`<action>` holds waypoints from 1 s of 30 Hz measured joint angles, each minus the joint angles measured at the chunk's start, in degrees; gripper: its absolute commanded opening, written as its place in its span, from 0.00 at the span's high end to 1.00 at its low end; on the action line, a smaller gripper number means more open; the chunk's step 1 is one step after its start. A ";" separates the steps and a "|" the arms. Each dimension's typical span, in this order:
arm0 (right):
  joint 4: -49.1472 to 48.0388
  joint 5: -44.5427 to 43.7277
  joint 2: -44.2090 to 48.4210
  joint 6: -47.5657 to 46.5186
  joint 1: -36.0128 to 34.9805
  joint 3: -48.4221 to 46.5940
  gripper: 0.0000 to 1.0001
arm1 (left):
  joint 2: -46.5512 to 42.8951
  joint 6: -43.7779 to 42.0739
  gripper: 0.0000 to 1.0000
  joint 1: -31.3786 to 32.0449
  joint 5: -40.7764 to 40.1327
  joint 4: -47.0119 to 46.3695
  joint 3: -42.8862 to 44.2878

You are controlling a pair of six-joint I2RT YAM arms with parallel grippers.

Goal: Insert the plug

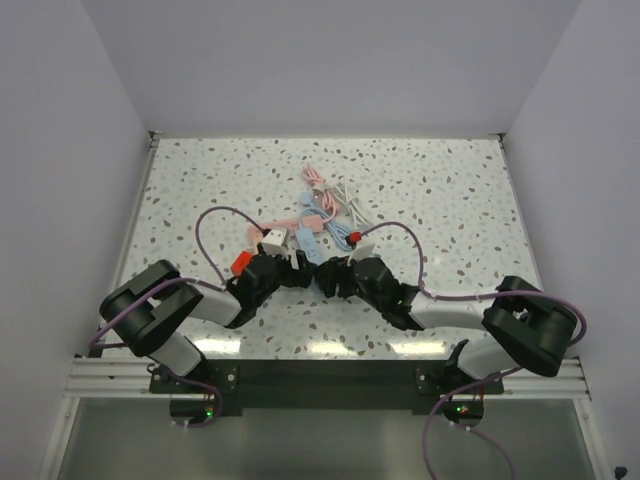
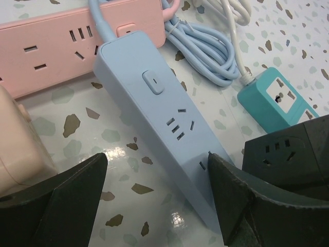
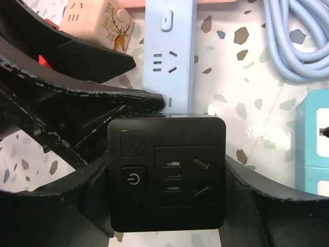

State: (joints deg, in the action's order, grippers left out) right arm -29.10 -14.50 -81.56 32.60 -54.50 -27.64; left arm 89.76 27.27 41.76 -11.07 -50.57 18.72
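On the speckled surface [image 1: 450, 200] lies the blue power strip [image 2: 154, 118]. The left gripper [image 2: 157, 159] stands open astride the strip's near end. The right gripper [image 3: 167, 177] clamps the black plug block [image 3: 167, 154] just beside that end. This looks like the approach step; next, line the block up over a socket on the strip.

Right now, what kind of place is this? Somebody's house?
Probably a robot practice booth, not a house. Plain walls box in a speckled table, the robot's left arm and right arm are bolted at its near edge, and a blue power strip and pink power strip lie on it.
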 measured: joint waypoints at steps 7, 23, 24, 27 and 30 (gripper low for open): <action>0.00 0.24 0.76 0.42 -1.51 0.00 1.00 | -0.37 0.00 0.17 0.00 0.00 -0.04 -0.39; -0.04 -2.89 -0.15 0.44 -1.86 0.00 1.00 | -1.51 -0.02 0.17 0.00 -0.04 0.37 -1.20; -0.31 -2.97 -0.39 0.52 -1.86 0.00 1.00 | -1.55 -0.04 0.18 0.00 -0.04 0.46 -1.22; -1.46 -3.13 -1.05 0.81 -2.03 0.00 1.00 | -1.62 -0.07 0.17 0.00 -0.07 0.52 -1.33; -2.69 -3.34 -1.86 1.03 -2.12 0.00 1.00 | -1.62 -0.04 0.18 0.00 -0.07 0.55 -1.51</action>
State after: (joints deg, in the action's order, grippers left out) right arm -31.79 -17.85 -83.42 33.63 -56.62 -27.64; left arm 88.14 27.22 41.76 -11.14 -50.02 17.21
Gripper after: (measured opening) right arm 0.640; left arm 0.827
